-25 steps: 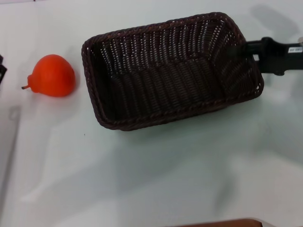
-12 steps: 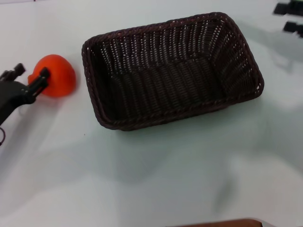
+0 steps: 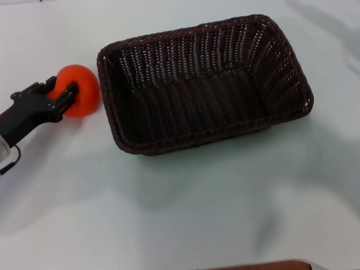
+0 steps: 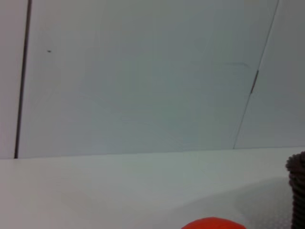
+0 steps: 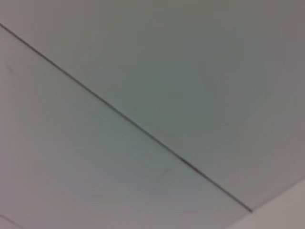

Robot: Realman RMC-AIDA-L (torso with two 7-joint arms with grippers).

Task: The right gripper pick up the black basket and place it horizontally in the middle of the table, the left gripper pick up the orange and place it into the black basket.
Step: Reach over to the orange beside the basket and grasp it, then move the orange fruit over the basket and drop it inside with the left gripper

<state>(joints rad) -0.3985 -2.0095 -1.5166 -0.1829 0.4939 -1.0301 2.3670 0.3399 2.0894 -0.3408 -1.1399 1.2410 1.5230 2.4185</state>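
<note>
The left gripper [image 3: 61,93] has closed around the orange [image 3: 81,90] (now nearer the black basket [image 3: 202,84]).

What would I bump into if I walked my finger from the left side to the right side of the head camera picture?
The left gripper reaching in from the left edge → the orange that its fingers are around → the black basket, lying empty on the table. The right gripper is not in this picture.
</note>
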